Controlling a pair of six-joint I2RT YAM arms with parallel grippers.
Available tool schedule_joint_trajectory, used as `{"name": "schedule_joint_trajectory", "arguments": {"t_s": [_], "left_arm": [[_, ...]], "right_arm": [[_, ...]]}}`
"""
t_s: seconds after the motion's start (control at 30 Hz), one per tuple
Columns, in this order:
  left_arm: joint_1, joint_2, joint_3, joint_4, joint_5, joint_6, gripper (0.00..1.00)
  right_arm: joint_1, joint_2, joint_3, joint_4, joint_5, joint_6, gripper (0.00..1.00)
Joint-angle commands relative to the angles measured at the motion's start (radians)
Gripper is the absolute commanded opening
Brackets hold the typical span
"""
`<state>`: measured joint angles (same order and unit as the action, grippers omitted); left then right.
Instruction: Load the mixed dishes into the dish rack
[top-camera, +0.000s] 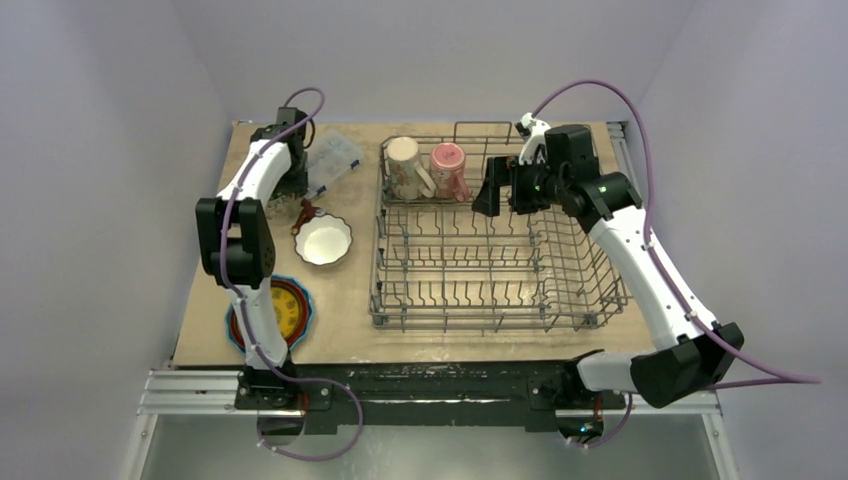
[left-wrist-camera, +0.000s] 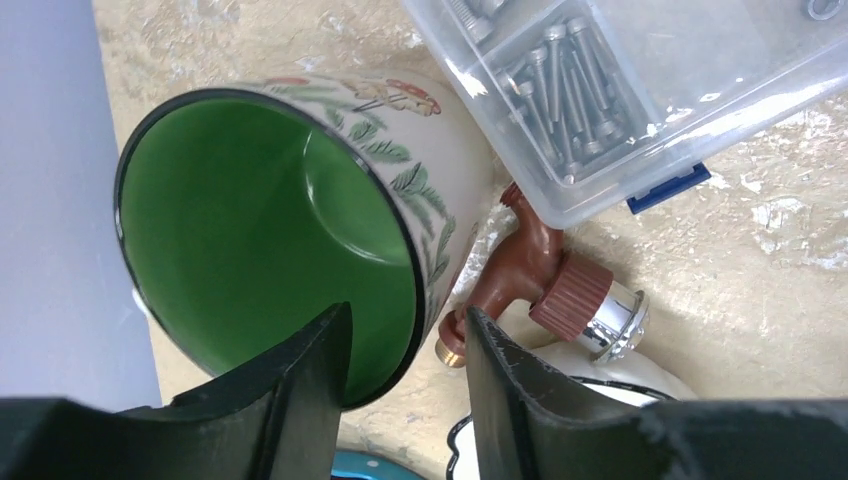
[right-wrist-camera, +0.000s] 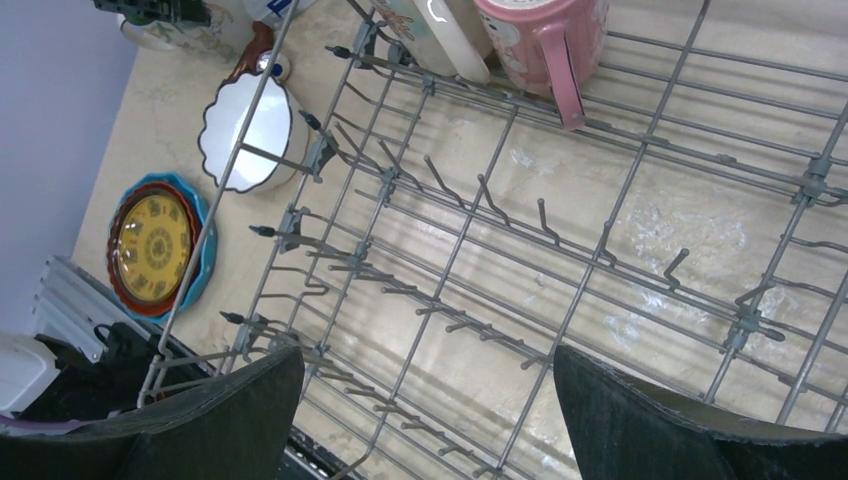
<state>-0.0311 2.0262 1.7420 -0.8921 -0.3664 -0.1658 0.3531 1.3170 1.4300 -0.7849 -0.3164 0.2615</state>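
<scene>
A cream mug (left-wrist-camera: 270, 220) with a green inside and leaf pattern stands upright on the table at the far left. My left gripper (left-wrist-camera: 408, 315) straddles its rim: one finger is inside the mug, the other outside, and a small gap still shows at the wall. From above, the left gripper (top-camera: 292, 185) covers that mug. The grey wire dish rack (top-camera: 600, 300) holds a cream mug (top-camera: 403, 165) and a pink mug (top-camera: 448, 170) at its far left corner. My right gripper (top-camera: 505, 195) hovers wide open and empty over the rack's back part (right-wrist-camera: 600, 240).
A white scalloped bowl (top-camera: 323, 240) sits left of the rack. A stack of yellow, orange and blue plates (top-camera: 285, 310) lies near the front left. A clear compartment box (left-wrist-camera: 620, 90) and a red-brown tap-like tool (left-wrist-camera: 525, 265) lie right beside the green-lined mug.
</scene>
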Motion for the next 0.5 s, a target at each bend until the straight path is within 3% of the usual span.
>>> {"name": "schedule_joint_trajectory", "arguments": {"t_s": [0.0, 0.23, 0.47], "left_arm": [[0.002, 0.030, 0.045, 0.033, 0.016, 0.044, 0.41], [0.002, 0.056, 0.055, 0.045, 0.021, 0.073, 0.25], [0.002, 0.052, 0.059, 0.016, -0.004, 0.116, 0.00]], "right_arm": [[0.001, -0.022, 0.055, -0.018, 0.027, 0.001, 0.98], [-0.001, -0.047, 0.040, -0.002, 0.028, 0.004, 0.98], [0.001, -0.078, 0.032, 0.000, 0.030, 0.002, 0.98]]}}
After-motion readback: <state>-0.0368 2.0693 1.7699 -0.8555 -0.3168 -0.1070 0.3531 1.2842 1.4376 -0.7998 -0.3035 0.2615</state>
